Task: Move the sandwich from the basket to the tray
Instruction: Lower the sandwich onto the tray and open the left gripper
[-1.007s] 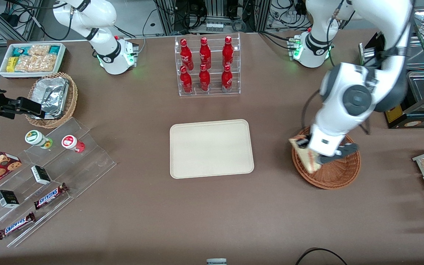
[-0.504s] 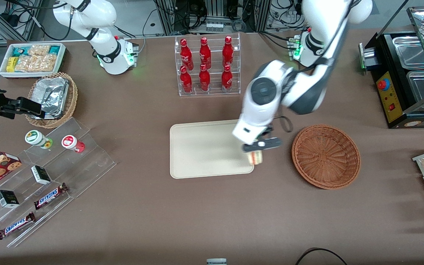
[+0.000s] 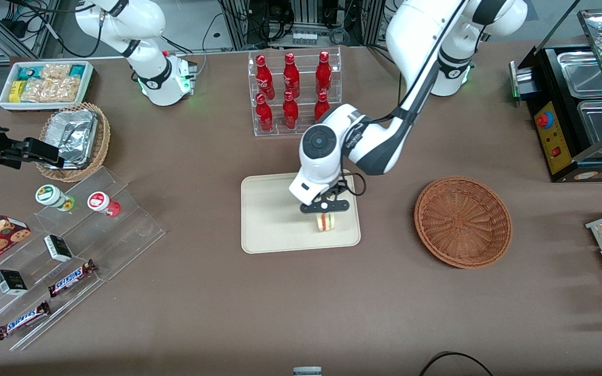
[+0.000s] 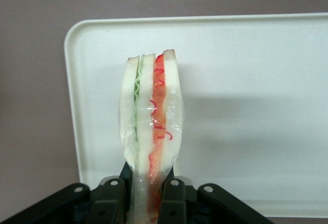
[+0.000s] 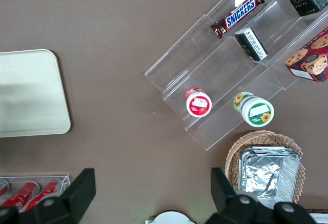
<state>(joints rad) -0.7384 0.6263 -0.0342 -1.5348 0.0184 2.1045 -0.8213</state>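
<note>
Sandwich is leaving the basket and arriving over the tray

The working arm's gripper (image 3: 325, 211) is now hanging above the tray (image 3: 269, 219), having swung from over the basket (image 3: 463, 222) a second ago and past the tray's basket-side edge half a second ago. It is carrying the sandwich (image 3: 325, 222) clamped between its fingers (image 4: 171, 196), the wedge now sitting over the tray's surface near the edge closest to the front camera, where earlier it was lifted at the basket's rim. The basket is now lying uncovered and holding nothing, with the arm well apart from it.
</note>
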